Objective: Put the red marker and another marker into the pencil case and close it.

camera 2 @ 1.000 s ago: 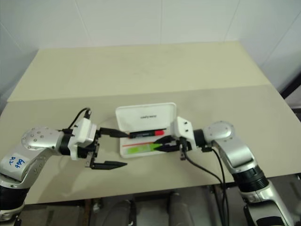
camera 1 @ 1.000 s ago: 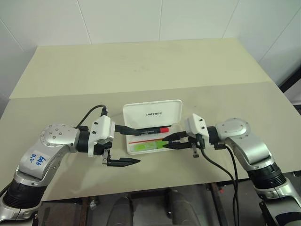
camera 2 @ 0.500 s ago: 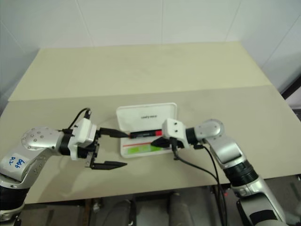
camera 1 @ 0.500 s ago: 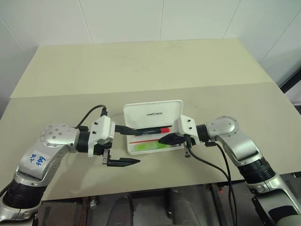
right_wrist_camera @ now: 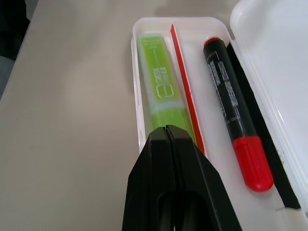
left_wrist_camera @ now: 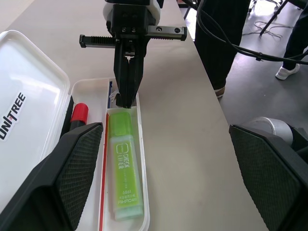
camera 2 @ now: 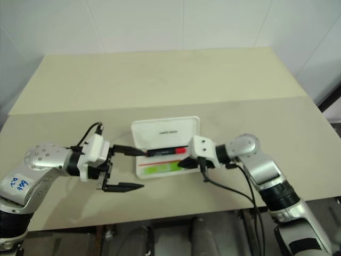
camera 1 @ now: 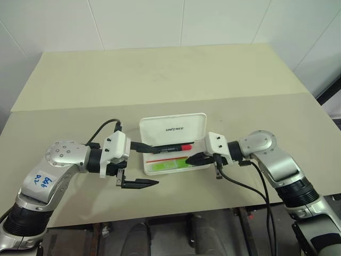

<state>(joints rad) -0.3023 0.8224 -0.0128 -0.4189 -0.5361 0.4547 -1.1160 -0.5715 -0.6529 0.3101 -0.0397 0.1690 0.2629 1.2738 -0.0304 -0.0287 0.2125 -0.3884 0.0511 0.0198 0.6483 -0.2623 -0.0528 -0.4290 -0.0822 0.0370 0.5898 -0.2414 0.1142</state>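
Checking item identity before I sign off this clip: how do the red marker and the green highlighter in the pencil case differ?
The red marker is slim, with a black barrel and red cap; the green highlighter is chunkier and lime-green all over. The marker lies in the compartment beside the open lid, the highlighter in the one on the far side of the red divider. The shut right claw sits at the highlighter's end, not the marker's. Both lie flat, lengthwise, in the pencil case.

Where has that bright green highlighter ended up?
The green highlighter lies flat inside the open pencil case, in the near compartment, with the red marker across a thin red divider. The right gripper, fingers shut, sits at its end.
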